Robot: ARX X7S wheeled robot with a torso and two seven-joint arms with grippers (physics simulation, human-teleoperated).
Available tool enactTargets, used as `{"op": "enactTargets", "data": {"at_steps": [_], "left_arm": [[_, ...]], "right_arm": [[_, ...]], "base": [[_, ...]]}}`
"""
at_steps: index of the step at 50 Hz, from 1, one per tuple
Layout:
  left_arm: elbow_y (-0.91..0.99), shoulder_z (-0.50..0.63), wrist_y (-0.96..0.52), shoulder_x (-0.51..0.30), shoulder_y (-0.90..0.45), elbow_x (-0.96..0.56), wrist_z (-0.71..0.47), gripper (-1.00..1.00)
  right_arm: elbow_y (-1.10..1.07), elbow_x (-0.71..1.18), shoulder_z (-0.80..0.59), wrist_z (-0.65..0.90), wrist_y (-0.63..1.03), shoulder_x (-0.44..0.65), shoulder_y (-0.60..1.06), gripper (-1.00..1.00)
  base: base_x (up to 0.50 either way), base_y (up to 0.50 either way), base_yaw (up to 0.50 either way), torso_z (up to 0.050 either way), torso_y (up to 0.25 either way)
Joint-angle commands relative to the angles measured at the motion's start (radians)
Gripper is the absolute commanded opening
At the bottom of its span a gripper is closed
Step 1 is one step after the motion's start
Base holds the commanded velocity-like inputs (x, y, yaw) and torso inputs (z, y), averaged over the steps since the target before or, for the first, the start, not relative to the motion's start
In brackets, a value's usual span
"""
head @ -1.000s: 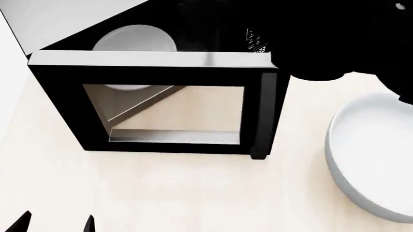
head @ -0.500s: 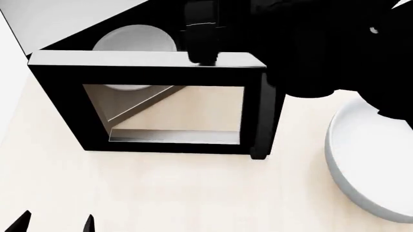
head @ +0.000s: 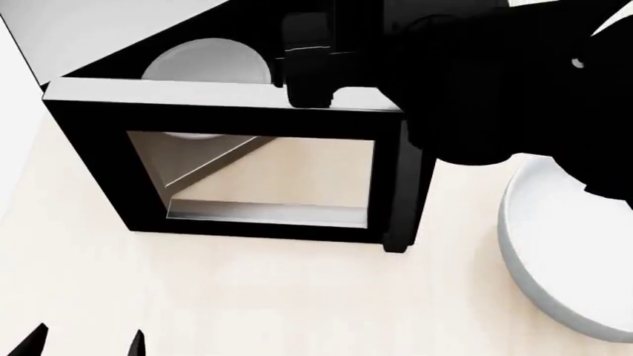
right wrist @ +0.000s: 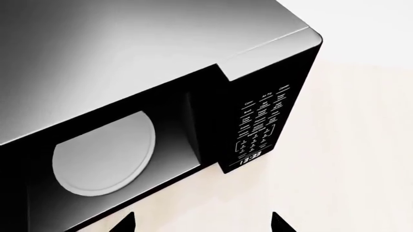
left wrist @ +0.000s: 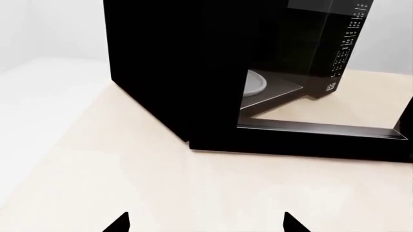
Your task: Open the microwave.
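The right hand (head: 311, 74), open and holding nothing, pushes against the inner side of the microwave (head: 247, 119) door, which is partly open and still swinging. The left hand (head: 84, 343), also open, waits well apart. The door looks rigid and hinged; its vertical handle (head: 401, 193) seems the firmest hold.

Your microwave (head: 94, 44) sits on the table (head: 247, 297) with its door (head: 247, 170) swung open toward you; the turntable (head: 206, 63) lies inside, and a bowl (head: 564, 252) rests right of the door.
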Motion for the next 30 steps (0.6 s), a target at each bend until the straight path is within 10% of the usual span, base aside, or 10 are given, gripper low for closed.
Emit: {"op": "enactTargets", "data": {"at_steps": [1,30], "left_arm": [[0.006,0.002,0.001,-0.003,0.004,-0.001,-0.004,1.00],[0.002,0.009,0.001,-0.007,-0.004,-0.003,-0.008,1.00]], "right_arm": [[-0.048,0.065,-0.016,0.036,0.009,0.017,-0.039,1.00],[-0.133,0.152,-0.006,0.075,0.027,0.052,-0.075,1.00]], "base": [[0.00,0.00,0.00,0.000,0.000],[0.00,0.00,0.00,0.000,-0.001]]}}
